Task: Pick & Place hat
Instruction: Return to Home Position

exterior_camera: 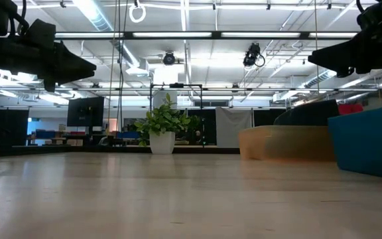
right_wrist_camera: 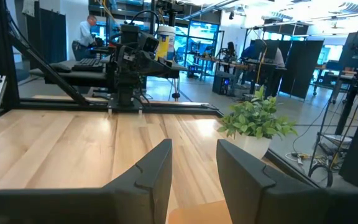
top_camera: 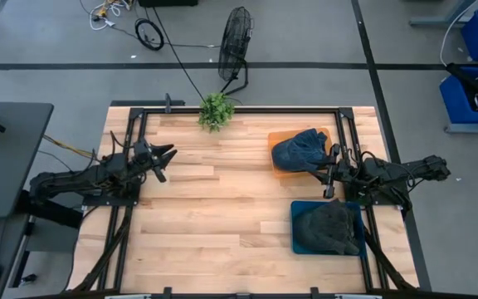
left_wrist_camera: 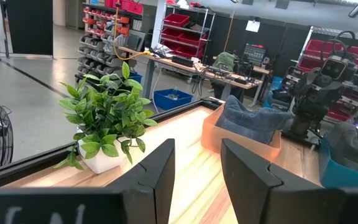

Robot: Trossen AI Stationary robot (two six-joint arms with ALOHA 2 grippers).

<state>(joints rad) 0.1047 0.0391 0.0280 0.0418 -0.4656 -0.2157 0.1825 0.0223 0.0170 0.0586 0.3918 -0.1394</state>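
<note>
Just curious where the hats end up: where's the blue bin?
High view: the blue bin sits lower right on the table, holding dark caps, below the orange bin.

Left arm [top_camera: 81, 176]: folded, stretched level along its side, held aloft. Left claw [top_camera: 168, 163]: pointing inward, fingers [left_wrist_camera: 160, 174] parted.
Right arm [top_camera: 405, 173]: mirrored pose, level, aloft. Right claw [top_camera: 332, 170]: pointing inward, fingers [right_wrist_camera: 157, 171] parted.
</note>
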